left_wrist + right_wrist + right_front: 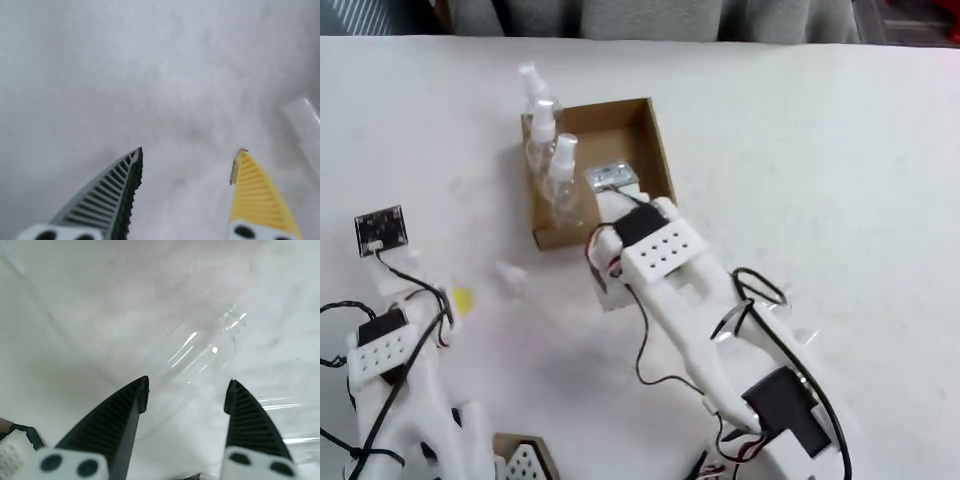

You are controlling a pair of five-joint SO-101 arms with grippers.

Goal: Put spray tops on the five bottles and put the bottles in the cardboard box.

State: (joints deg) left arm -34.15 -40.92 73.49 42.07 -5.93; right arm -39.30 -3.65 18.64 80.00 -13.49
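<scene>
The cardboard box (650,135) stands open at the table's middle. Three clear bottles with white spray tops (560,175) stand in a row along its left wall. My right gripper (605,285) hangs low over the table just in front of the box. In the right wrist view it (187,390) is open, and a clear bottle (200,355) lies on the table just beyond its black fingertips, untouched. My left gripper (187,155) is open over bare table, one finger grey (127,170) and one yellow (461,300). A small clear piece (302,117) lies off to the yellow finger's side.
A small clear item (510,275) lies on the table between the two arms. Cables trail from both arms at the front. The white table has wide free room to the right of the box and behind it.
</scene>
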